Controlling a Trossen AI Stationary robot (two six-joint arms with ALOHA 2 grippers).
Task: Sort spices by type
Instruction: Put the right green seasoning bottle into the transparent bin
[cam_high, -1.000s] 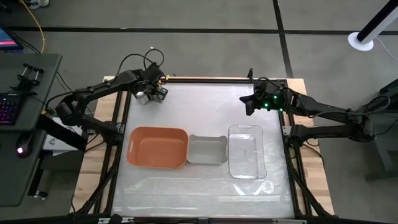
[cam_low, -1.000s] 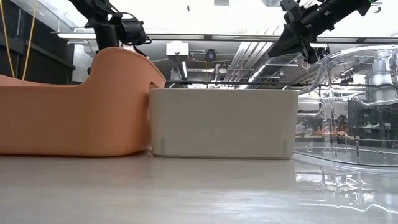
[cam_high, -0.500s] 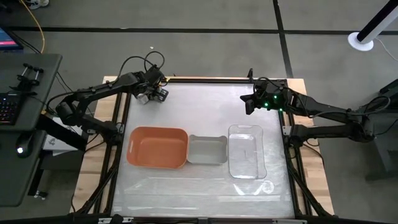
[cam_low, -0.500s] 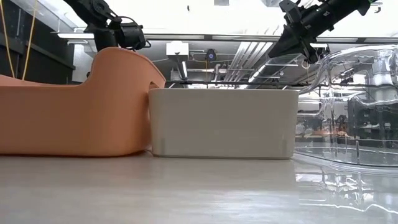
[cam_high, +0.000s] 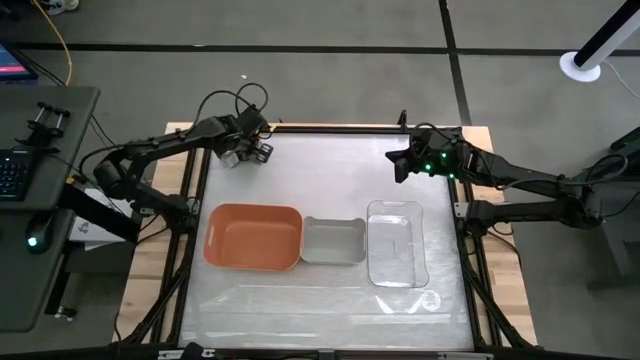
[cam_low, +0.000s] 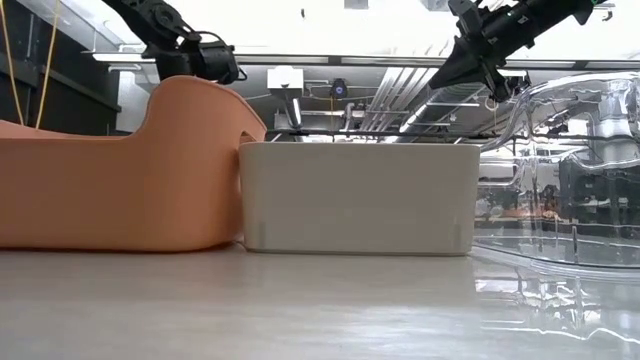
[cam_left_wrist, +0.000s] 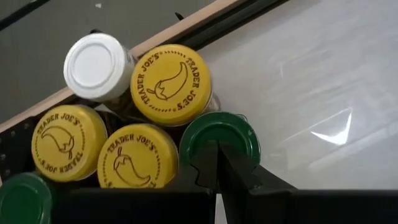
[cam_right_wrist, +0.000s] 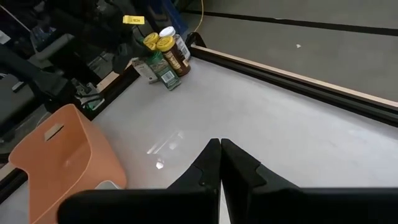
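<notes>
Several spice jars (cam_high: 238, 156) stand clustered in the table's far left corner. The left wrist view looks down on their lids: one white (cam_left_wrist: 96, 65), three yellow (cam_left_wrist: 171, 84) and two green (cam_left_wrist: 227, 127). My left gripper (cam_left_wrist: 216, 158) is shut and hangs right above the nearer green lid; it also shows in the high view (cam_high: 252, 150). My right gripper (cam_high: 398, 165) is shut and hovers over the far right part of the table, away from the jars (cam_right_wrist: 163, 56). My left gripper points down from above with its shut fingertips (cam_left_wrist: 208, 163) over the green lid's near rim (cam_left_wrist: 205, 134). I cannot tell whether they touch the lid.
Three trays sit in a row across the table's middle: orange (cam_high: 212, 240) on the left, grey (cam_high: 308, 243) in the middle, clear (cam_high: 374, 245) on the right. Bare tabletop lies between the jars and the trays. A wooden rail runs along the far edge (cam_left_wrist: 168, 34).
My left gripper has come down a little toward the jars and stayed shut. The jars and trays have not moved.
</notes>
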